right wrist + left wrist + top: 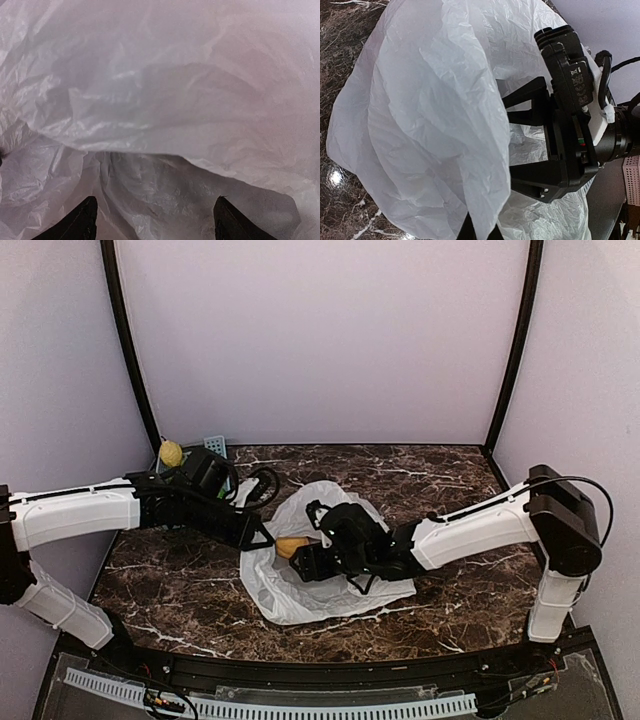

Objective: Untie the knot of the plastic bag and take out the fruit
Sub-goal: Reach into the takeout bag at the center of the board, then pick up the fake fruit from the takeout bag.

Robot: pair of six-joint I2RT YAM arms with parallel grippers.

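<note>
The white plastic bag (300, 595) lies crumpled on the marble table (170, 590). My left gripper (264, 537) is shut on a fold of the bag's left edge (485, 200) and holds it up. My right gripper (306, 542) reaches in from the right, and its black body (565, 125) shows in the left wrist view. Its fingers (82, 222) stand open inside the bag (160, 100), with only plastic between them. A brownish-orange fruit (290, 547) shows at the bag's opening, close to the right fingers. The knot does not show.
A yellow fruit (171, 452) rests at the back left corner in a blue lattice basket (215, 445). Purple walls close in the table on three sides. Both arms cross the middle of the table.
</note>
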